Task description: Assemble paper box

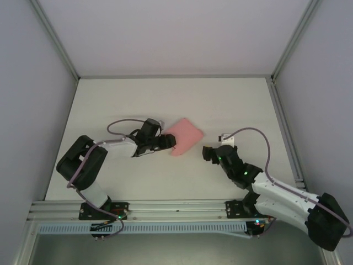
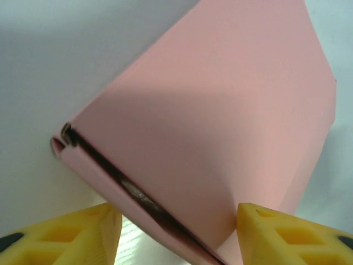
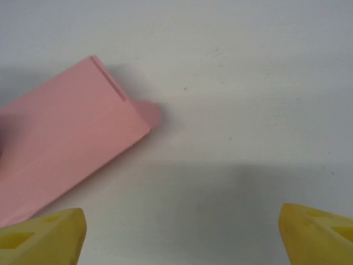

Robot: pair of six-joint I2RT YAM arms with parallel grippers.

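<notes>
White tabletop w/ pale walls on 3 sides; both arm bases sit at the near edge. Right gripper is the nearer one: its yellow fingers stand wide apart, w/ nothing but bare table btwn them. The paper box, pink & pressed flat, lies on the table ahead & left of those jaws, apart from them, w/ a small rounded tab poking out at its rt corner. Left gripper sits a bit farther in, jaws about half closed w/ the box's near corner btwn them. Its left pad is right at the card's edge, the right one over the pink face, but whether they pinch it can't be told. A dark slit runs along the box's edge just ahead-left of those jaws, and the rest of the box spreads ahead & to their right.
</notes>
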